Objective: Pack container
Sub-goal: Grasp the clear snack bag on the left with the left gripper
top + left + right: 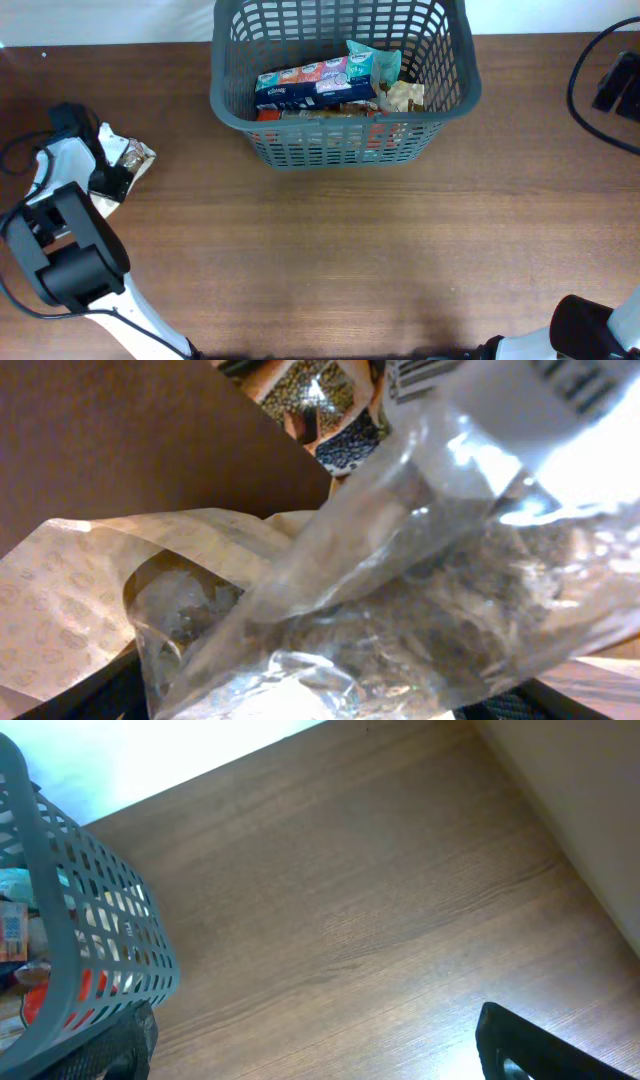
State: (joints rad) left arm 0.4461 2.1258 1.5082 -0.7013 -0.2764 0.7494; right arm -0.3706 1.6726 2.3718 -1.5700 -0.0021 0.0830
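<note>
The dark grey slotted container (455, 100) stands at the back centre and holds a blue tissue pack (300, 85), a teal packet (372, 62) and other snacks. It also shows at the left of the right wrist view (110, 890). My left gripper (112, 172) is at the far left of the table, at a clear crinkly snack packet (135, 156). In the left wrist view this packet (420, 580) fills the space between my wide-apart fingers (310, 705). My right gripper (320, 1055) is open and empty over bare table.
A pale patterned wrapper (70, 600) lies under the clear packet. Black cables and a black device (615, 85) lie at the back right. The right arm's base (590, 335) is at the front right corner.
</note>
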